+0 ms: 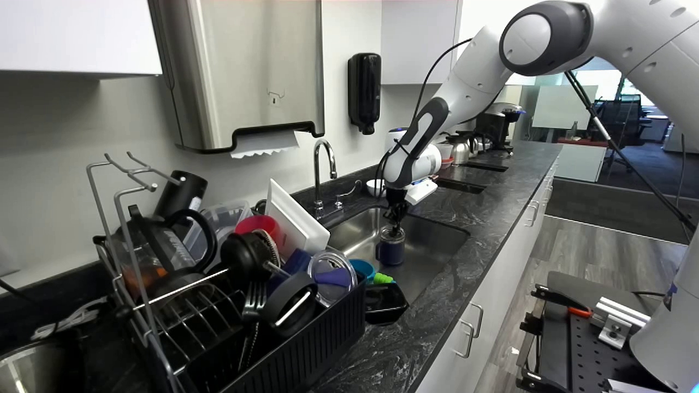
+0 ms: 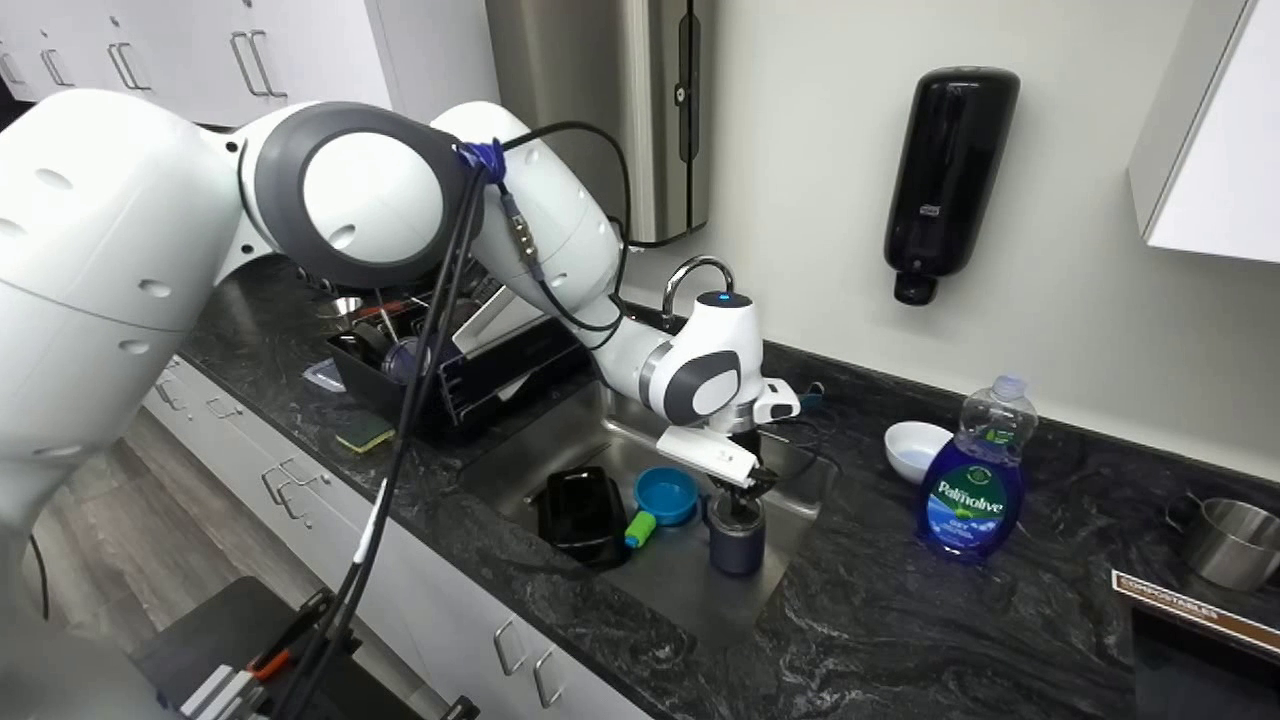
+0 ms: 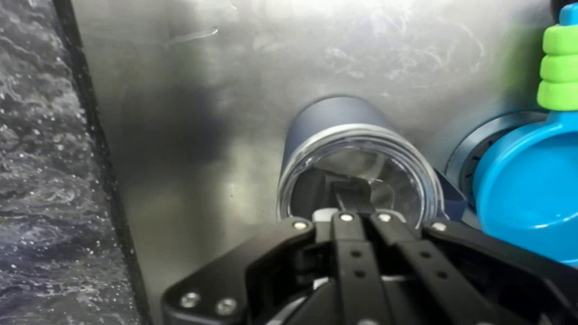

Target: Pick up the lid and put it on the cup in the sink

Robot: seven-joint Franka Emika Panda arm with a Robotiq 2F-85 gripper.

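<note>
Black fingers (image 3: pixel 348 232) stand nearly together, clamped on the clear lid (image 3: pixel 398 183); beneath, the navy cup (image 2: pixel 737 548).

- Wrist view: gripper (image 3: pixel 359 214) hides near edge of lid (image 3: pixel 384 169); hard to say if lid sits flush on cup (image 3: pixel 327 121).
- Blue bowl (image 3: pixel 528 180) there runs off right edge, covers part of drain (image 3: pixel 463 151).
- In an exterior view, pot (image 2: pixel 1232 555) cut off at right.

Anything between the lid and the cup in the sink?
Nothing visible: the clear lid is at the mouth of the cup, end effector right at it. The blue bowl sits beside the cup, not between. Full seating unclear.
</note>
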